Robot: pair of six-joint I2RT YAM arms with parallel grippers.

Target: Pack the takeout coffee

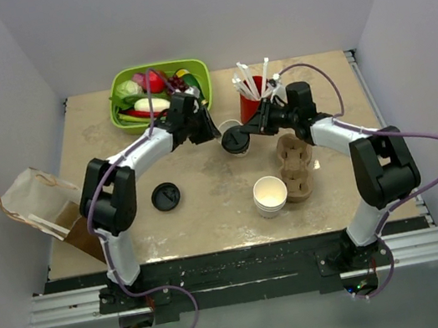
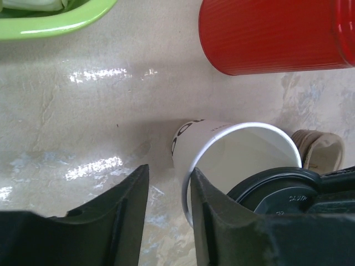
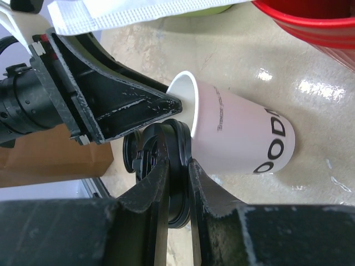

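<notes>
Takeout coffee cup (image 3: 244, 138) tilted mid-table, near carrier (image 1: 295, 169), not yet lidded; right gripper (image 3: 178, 152) pinches black lid (image 2: 277, 191) edge-on at cup mouth; left gripper (image 2: 168, 177) part-open, straddling cup wall; best: steady cup, square lid to rim, press evenly.

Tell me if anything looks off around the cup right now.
The black lid isn't seated: the right gripper pinches it on edge against the rim of the white paper cup, leaving the mouth mostly open. The left gripper appears to straddle the cup wall.
</notes>
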